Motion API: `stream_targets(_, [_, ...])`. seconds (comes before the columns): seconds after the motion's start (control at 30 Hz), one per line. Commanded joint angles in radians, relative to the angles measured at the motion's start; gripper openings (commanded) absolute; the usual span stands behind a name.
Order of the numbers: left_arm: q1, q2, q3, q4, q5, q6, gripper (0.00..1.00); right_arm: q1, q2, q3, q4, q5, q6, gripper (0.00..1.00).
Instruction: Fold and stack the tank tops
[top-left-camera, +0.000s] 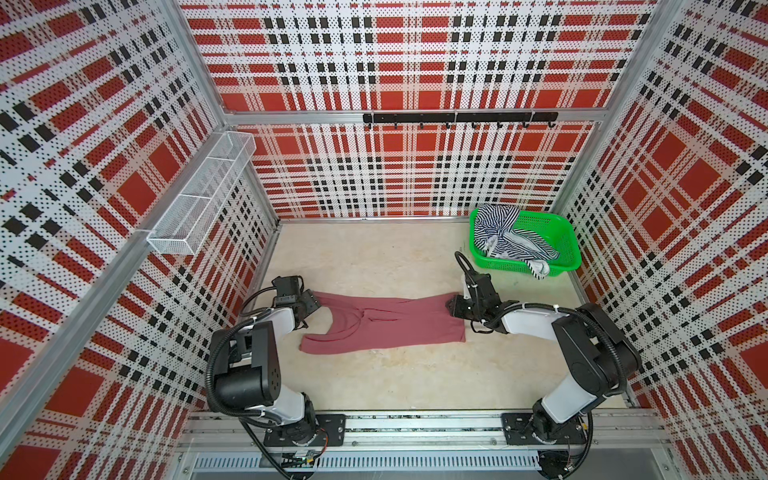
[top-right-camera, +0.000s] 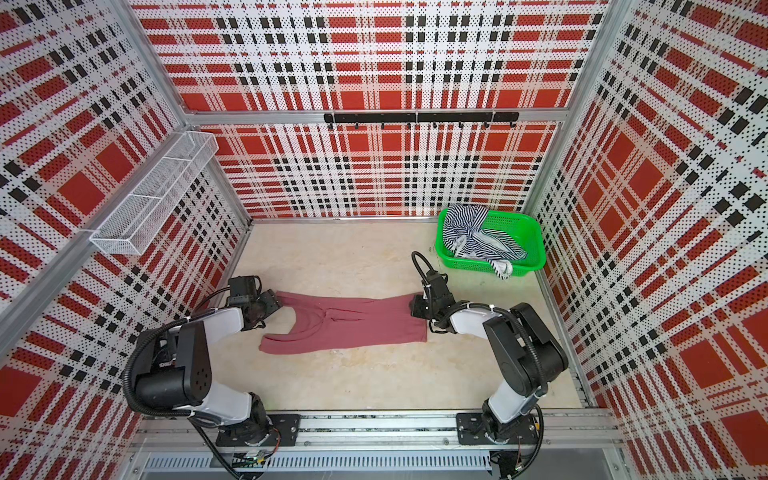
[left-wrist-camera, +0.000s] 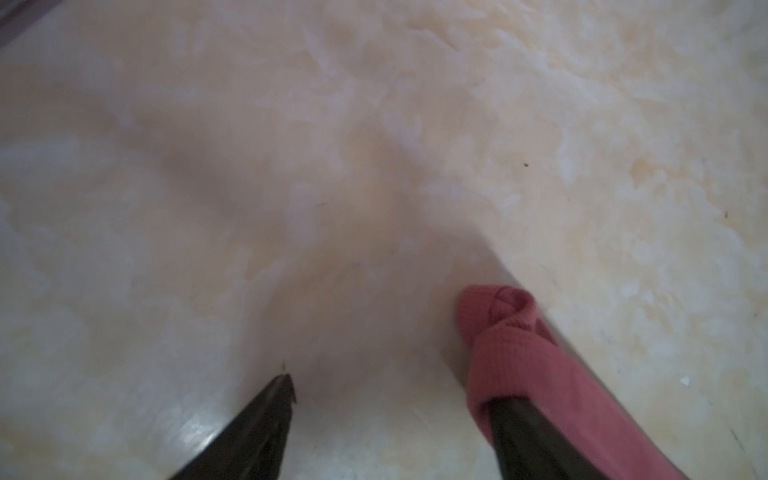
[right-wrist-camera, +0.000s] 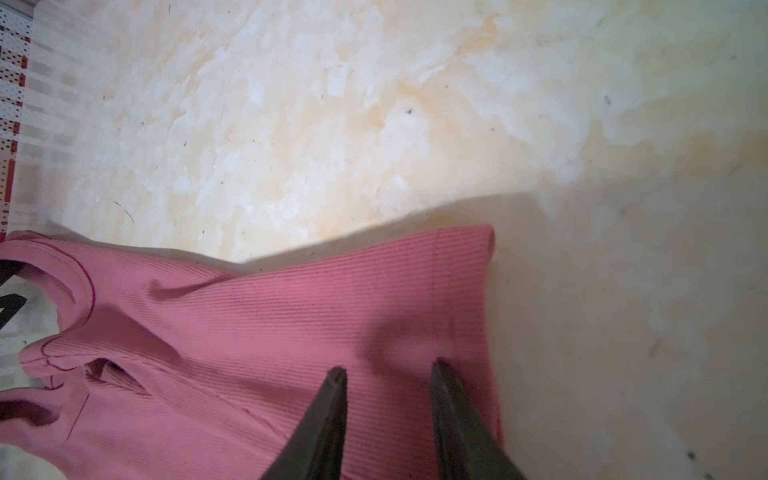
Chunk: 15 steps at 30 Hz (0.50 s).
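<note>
Closest to us, the left gripper (left-wrist-camera: 392, 388) has its jaws spread wide. A strap of the rose tank top (top-left-camera: 386, 328) drapes loosely over one finger (left-wrist-camera: 528, 436) and is not pinched. The right gripper (right-wrist-camera: 388, 365) sits over the hem with its jaws partly apart, and we see no cloth bunched between them.

The rose top lies stretched out on the table (top-left-camera: 374, 374) and creased through its middle. Its hem end is near the green basket (top-left-camera: 561, 269) and its straps are at the end farthest from the basket. The striped tank top (top-left-camera: 498, 237) is crumpled inside the basket, with one part hanging over the rim.

We judge the task barely begun. The rose top is laid out, but we see no fold in it. The striped top is not yet out of the basket, and there is no stack.
</note>
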Motion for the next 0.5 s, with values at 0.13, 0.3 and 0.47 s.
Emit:
stream_targets(0.13, [-0.024,-0.096,0.086,-0.128,-0.048,0.035,0.98,0.005,-0.086,0.082,-0.165,-0.044,-0.062,0.41])
stream_targets(0.3, [-0.034,-0.214,0.13,-0.231,-0.106,0.028,0.98,0.002,-0.086,0.158,-0.313,-0.038,-0.065,0.41])
stream_targets(0.47, [0.001,-0.291,0.131,-0.27,-0.006,0.002,0.98,0.0,-0.074,0.195,-0.421,-0.032,-0.093,0.4])
